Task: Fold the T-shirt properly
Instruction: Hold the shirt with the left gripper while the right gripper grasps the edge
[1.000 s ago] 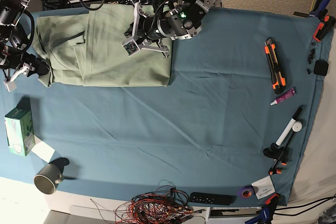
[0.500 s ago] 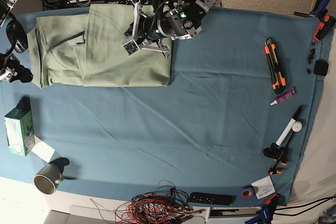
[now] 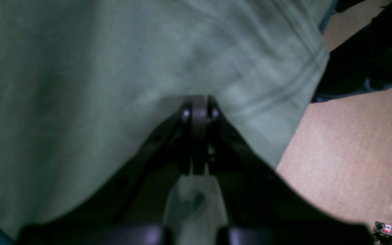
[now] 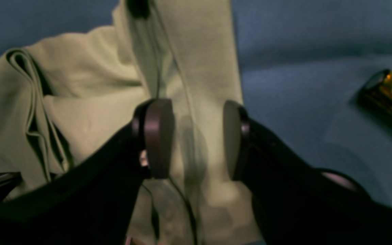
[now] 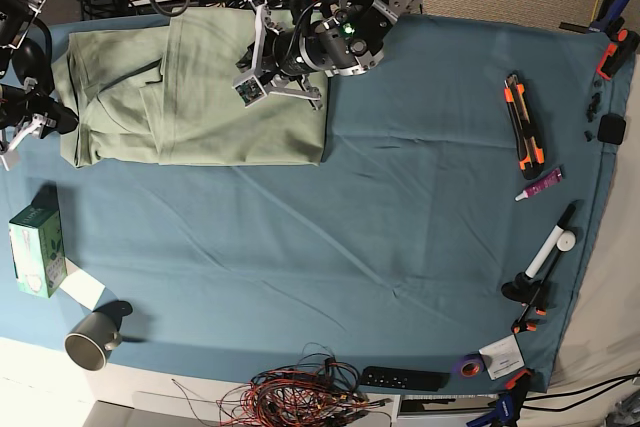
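The pale green T-shirt [image 5: 190, 97] lies folded into a rectangle at the back left of the teal cloth [image 5: 400, 217]. My left gripper [image 5: 250, 72] is over the shirt's right part. In the left wrist view its fingertips [image 3: 199, 107] are pressed together, shut, well above the green fabric [image 3: 80, 85]; no pinched fold shows. My right gripper [image 5: 20, 132] is at the shirt's left edge. In the right wrist view it [image 4: 196, 139] stands open above a folded, layered edge of the shirt [image 4: 90, 102], with nothing between its pads.
A green box [image 5: 35, 252] and a mug [image 5: 92, 339] sit at the front left. A wire bundle [image 5: 300, 392] and a remote [image 5: 405, 379] lie along the front edge. A utility knife [image 5: 523, 122], a pink tube [image 5: 540, 184] and a marker [image 5: 550, 247] lie at the right. A gold cylinder [image 4: 386, 92] rests on the cloth.
My right arm has drawn back to the left off the shirt's left edge, and that edge now lies flatter and further left. The left arm has not moved.
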